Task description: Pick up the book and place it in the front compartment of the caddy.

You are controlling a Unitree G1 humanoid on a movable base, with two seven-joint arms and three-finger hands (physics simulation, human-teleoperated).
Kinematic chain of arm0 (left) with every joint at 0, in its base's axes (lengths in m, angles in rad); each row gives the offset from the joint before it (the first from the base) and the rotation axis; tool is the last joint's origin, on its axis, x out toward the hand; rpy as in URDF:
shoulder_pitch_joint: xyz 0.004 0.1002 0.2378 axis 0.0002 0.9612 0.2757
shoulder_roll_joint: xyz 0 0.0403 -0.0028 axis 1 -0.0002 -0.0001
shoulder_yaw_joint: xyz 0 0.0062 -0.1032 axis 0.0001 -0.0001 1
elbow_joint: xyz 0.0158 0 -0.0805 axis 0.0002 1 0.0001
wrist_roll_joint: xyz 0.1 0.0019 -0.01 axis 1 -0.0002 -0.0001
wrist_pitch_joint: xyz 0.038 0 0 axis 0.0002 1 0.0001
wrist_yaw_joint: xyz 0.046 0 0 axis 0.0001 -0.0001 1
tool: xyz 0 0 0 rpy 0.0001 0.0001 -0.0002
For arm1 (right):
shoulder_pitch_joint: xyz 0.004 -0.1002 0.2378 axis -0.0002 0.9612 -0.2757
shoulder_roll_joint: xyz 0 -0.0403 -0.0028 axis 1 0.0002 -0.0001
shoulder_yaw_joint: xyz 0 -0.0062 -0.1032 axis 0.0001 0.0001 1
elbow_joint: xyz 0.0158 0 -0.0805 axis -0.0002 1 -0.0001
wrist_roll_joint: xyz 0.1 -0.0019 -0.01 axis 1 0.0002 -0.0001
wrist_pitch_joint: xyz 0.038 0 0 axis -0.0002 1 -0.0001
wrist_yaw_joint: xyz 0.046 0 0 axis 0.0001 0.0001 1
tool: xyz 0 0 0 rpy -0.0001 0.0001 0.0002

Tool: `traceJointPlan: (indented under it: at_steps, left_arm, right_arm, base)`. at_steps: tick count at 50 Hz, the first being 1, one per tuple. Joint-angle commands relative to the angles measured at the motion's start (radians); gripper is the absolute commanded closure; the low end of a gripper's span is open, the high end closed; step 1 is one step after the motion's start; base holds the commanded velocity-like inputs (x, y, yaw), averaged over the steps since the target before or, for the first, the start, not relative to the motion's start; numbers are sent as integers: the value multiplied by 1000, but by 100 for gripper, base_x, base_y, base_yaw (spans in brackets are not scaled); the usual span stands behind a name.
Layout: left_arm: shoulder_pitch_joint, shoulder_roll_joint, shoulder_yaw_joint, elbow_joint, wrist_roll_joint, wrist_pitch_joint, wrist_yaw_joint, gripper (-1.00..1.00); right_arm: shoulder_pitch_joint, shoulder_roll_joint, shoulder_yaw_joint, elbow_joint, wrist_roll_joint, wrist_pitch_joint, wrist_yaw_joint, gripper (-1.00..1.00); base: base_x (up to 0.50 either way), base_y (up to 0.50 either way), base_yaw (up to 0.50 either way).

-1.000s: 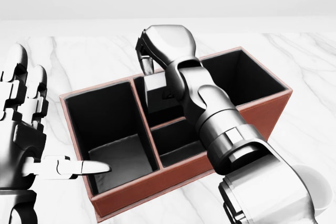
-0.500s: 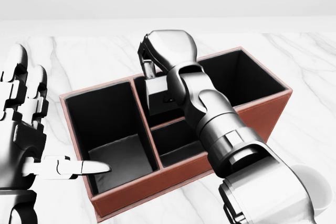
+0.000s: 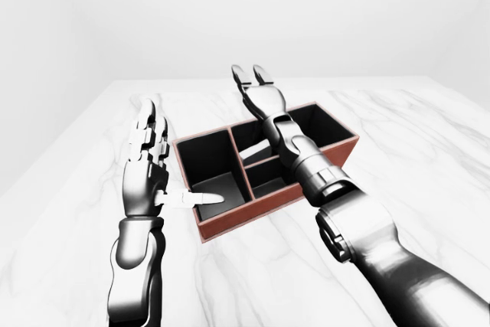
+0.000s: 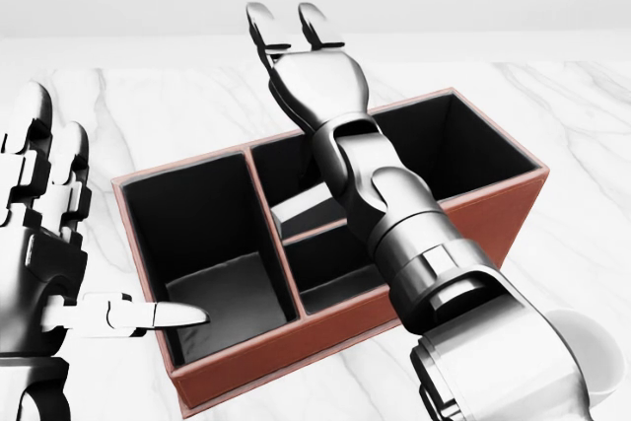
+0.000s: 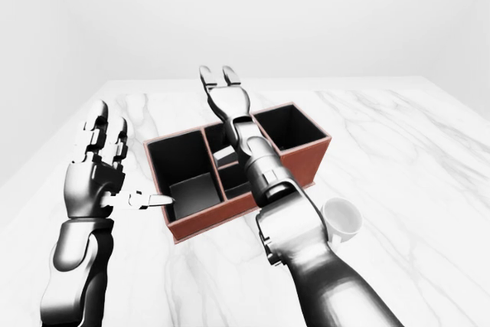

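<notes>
- The marble table was the largest item and carried everything else.
- The caddy, a red-brown box with black lining, sat at the centre of the head view. It had one large compartment at 9 o'clock, two small middle compartments and one large compartment at 3 o'clock.
- The book lay tilted inside the small middle compartment toward 12 o'clock, leaning against the divider. No finger touched it.
- The 9 o'clock compartment was empty. The other compartments showed nothing inside.
- The right hand was above the caddy's 12 o'clock wall, fingers spread and extended toward 12 o'clock, holding nothing.
- The left hand was at 9 o'clock beside the caddy, fingers straight up, thumb pointing over the 9 o'clock compartment, holding nothing.
- A white mug stood on the table at 4 o'clock from the caddy, just beside the right forearm.
- Difference from half a second earlier: the right hand had been closed on the book above the middle compartment; it had since spread its fingers and the book had dropped in.
</notes>
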Motion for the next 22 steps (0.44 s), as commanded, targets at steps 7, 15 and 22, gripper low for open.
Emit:
traceJointPlan:
  at_steps: [7,15,22]
  left_arm:
    - [-2,0,1,-3,0,0,0,-100]
    - [1,-1,0,-9,0,0,-1,-100]
    - [5,-1,-2,-13,2,0,-1,-100]
  right_arm:
    - [8,-1,-5,-18,-3,0,11,-100]
    - [32,-9,-17,-100,30,0,42,-100]
    - [74,-15,-37,-224,96,0,104,-100]
  base:
    - [0,0,0]
    - [0,0,0]
    - [0,0,0]
